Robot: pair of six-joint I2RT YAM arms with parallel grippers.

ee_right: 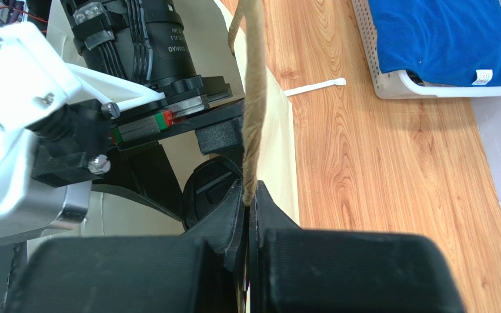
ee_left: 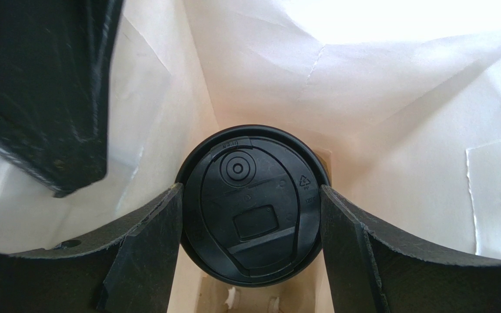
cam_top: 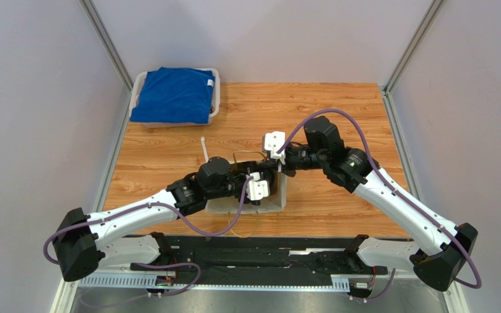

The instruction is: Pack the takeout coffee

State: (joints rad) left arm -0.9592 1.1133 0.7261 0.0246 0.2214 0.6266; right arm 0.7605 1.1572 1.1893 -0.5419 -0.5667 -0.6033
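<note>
The takeout coffee shows as a round black lid [ee_left: 253, 202] inside the white paper bag [ee_left: 364, 85]. My left gripper [ee_left: 252, 228] reaches down into the bag, and both fingers [ee_left: 148, 248] press against the sides of the lid. In the top view the left gripper [cam_top: 259, 179] is inside the bag [cam_top: 279, 203]. My right gripper [ee_right: 250, 195] is shut on the bag's brown twisted handle [ee_right: 254, 117] and holds it upright at the bag's edge. The lid [ee_right: 207, 195] shows again just left of that handle. The brown cup body is hidden under the lid.
A thin white straw [cam_top: 204, 149] lies on the wooden table behind the bag. A white basket [cam_top: 215, 98] with a blue cloth [cam_top: 175, 96] sits at the back left. Brown cardboard [ee_left: 253, 301] shows below the cup. A dark shape [ee_left: 37, 85] crowds the bag's left wall.
</note>
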